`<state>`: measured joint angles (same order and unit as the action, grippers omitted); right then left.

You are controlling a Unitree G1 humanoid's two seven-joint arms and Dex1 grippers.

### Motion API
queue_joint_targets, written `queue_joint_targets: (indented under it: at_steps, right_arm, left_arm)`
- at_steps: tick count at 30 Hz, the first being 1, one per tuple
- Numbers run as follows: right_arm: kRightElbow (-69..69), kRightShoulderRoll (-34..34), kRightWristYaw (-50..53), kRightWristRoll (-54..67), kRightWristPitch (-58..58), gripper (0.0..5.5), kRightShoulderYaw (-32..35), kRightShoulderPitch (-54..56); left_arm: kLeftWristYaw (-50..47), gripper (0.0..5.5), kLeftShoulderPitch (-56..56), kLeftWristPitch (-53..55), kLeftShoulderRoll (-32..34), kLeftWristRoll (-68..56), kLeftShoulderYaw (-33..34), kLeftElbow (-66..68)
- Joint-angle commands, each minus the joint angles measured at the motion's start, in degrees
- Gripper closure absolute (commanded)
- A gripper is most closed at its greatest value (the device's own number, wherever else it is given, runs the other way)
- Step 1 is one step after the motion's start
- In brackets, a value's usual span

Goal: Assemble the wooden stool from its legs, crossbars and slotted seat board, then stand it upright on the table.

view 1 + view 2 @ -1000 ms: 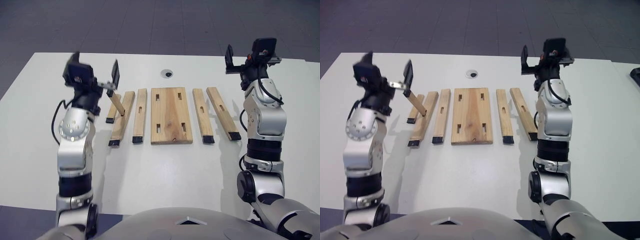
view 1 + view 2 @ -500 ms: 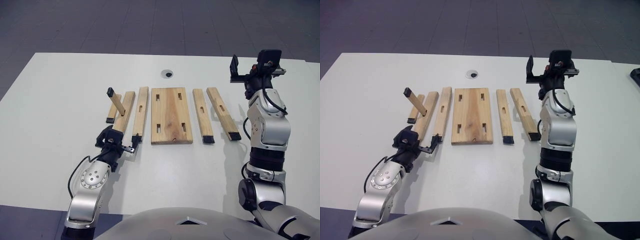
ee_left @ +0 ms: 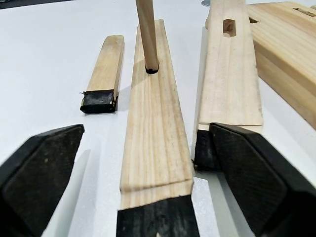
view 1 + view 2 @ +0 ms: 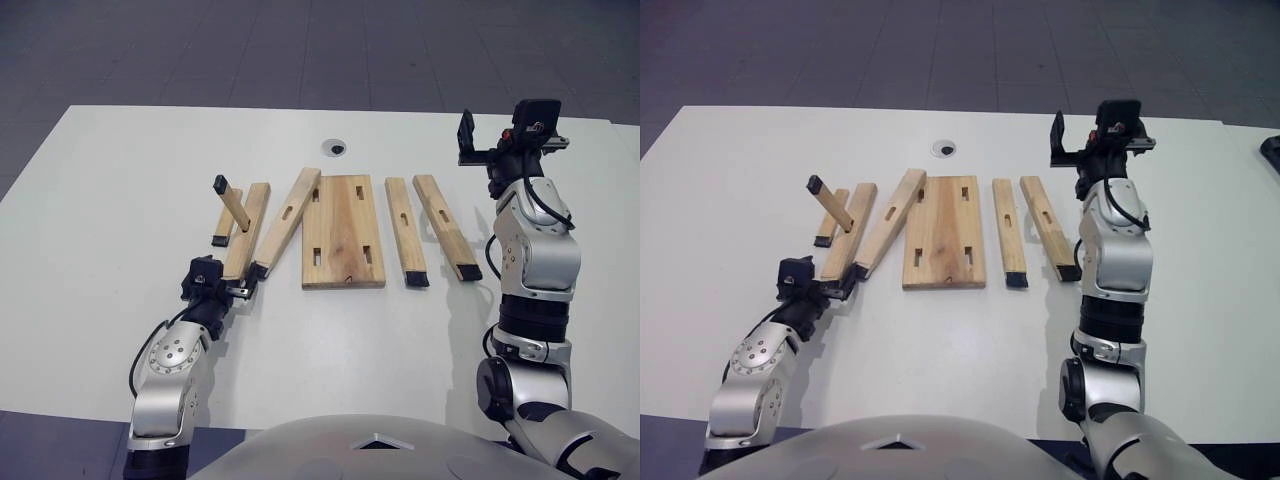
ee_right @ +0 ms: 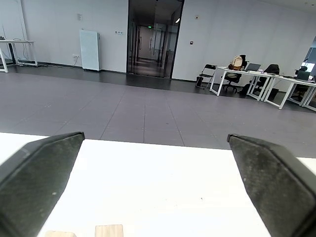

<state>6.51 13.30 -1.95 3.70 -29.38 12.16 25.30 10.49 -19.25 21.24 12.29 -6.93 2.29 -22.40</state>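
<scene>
The slotted seat board point(image 4: 343, 230) lies flat at the table's middle. To its left a leg point(image 4: 246, 232) holds a thin crossbar point(image 4: 234, 205) that leans up out of it. A short piece point(image 4: 222, 228) lies beside that leg. A second leg point(image 4: 287, 222) lies slanted, its far end against the board. My left gripper point(image 4: 228, 288) rests low and open at the near black tips of these two legs; its fingers point(image 3: 39, 177) straddle the leg with the crossbar point(image 3: 153, 148). Right of the board lie two more legs point(image 4: 404, 230) point(image 4: 445, 225). My right gripper point(image 4: 498, 140) is raised and open, holding nothing.
A round cable hole point(image 4: 337, 148) sits in the white table point(image 4: 100, 200) behind the board. Bare table surface stretches to the left, to the right and in front of the parts. Dark floor lies beyond the far edge.
My left arm dropped from its raised pose to the table. The second leg's near end has swung left, so it now lies slanted. The right arm turned slightly.
</scene>
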Motion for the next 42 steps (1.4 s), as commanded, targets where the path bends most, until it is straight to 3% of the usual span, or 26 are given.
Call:
queue_joint_targets:
  at_steps: [1,13,18,22,29,38,42]
  right_arm:
    - [0.1,0.1,0.1,0.2,-0.2,0.10,-0.4,0.4]
    - [1.1,-0.7,0.9,0.6,-0.6,0.10,-0.6,0.5]
    - [0.5,-0.6,0.6,0.6,-0.5,0.10,-1.1,1.7]
    - [-0.4,-0.4,0.5,0.6,-0.1,0.10,-1.1,2.9]
    - [-1.7,-0.2,0.2,0.6,0.2,0.10,-1.5,4.2]
    - [-3.3,0.6,-0.9,0.3,0.5,0.10,-2.2,5.7]
    - [-3.8,0.6,-1.3,0.1,0.4,0.10,-3.0,6.4]
  left_arm:
    - [0.6,1.66,-0.7,1.1,1.2,0.6,0.5,1.9]
    - [4.3,3.46,-0.2,7.3,3.8,-1.8,1.2,6.0]
    - [6.3,3.46,6.1,20.9,4.5,-10.2,5.2,6.9]
    - [6.9,3.46,9.5,23.6,5.4,-12.0,5.6,6.3]
    - [5.4,3.46,10.5,19.5,3.6,-11.3,5.4,5.2]
    - [6.0,3.46,17.8,12.2,2.3,-21.1,15.1,-6.1]
    - [5.6,3.46,17.7,12.9,2.5,-21.3,12.8,-8.3]
